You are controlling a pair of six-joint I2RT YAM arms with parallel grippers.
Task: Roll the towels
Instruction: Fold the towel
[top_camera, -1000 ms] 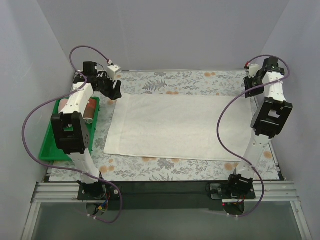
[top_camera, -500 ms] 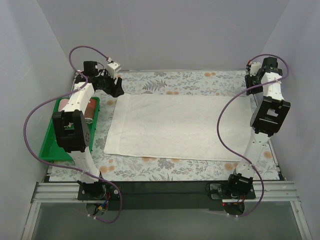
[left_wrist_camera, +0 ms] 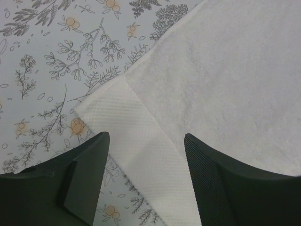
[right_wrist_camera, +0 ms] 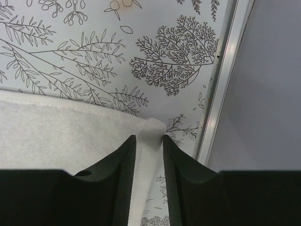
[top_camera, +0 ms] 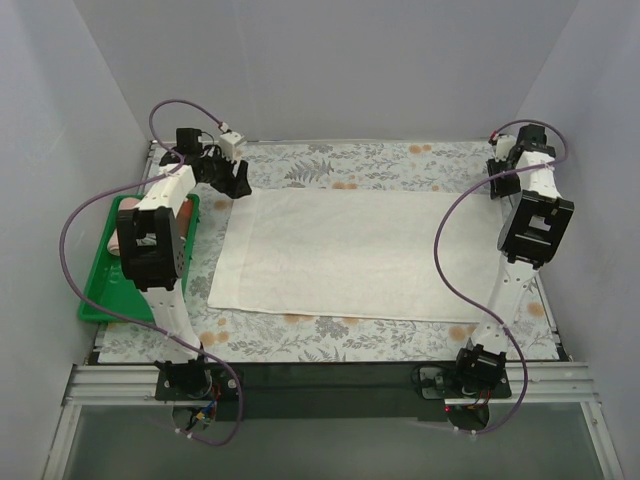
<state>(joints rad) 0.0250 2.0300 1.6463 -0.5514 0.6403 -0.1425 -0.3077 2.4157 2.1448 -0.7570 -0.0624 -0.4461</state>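
Note:
The long cream-white towel lies spread flat on the floral mat. My left gripper hangs over its far left corner. In the left wrist view this gripper is open, its fingers wide apart above the woven border with nothing between them. My right gripper is at the far right corner. There the gripper stands narrowly open, its jaws straddling the towel's edge, which lies flat below. The salmon-pink towel sits rolled in the green tray, partly hidden by the left arm.
The green tray rests at the left edge of the mat. A metal rail and the grey wall run just right of the right gripper. Purple cables loop from both arms.
The left gripper has shifted a little right and nearer, onto the towel's far left corner, sinking lower. The right gripper has edged toward the far right corner. The towel has not moved.

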